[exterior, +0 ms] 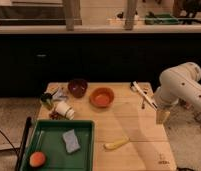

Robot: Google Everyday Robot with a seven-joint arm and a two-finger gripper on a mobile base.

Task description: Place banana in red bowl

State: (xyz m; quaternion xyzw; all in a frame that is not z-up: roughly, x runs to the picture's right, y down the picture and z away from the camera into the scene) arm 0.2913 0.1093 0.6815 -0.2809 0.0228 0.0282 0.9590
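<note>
The pale-yellow banana lies on the wooden table near its front edge, just right of the green tray. The orange-red bowl stands toward the back middle of the table and looks empty. My white arm reaches in from the right, and my gripper hangs over the table's right edge. The gripper is to the right of the banana and somewhat farther back, well apart from it, and holds nothing that I can see.
A darker maroon bowl stands left of the red bowl. A green tray at the front left holds a grey sponge and an orange fruit. A white cup lies on its side. Utensils lie at the back right.
</note>
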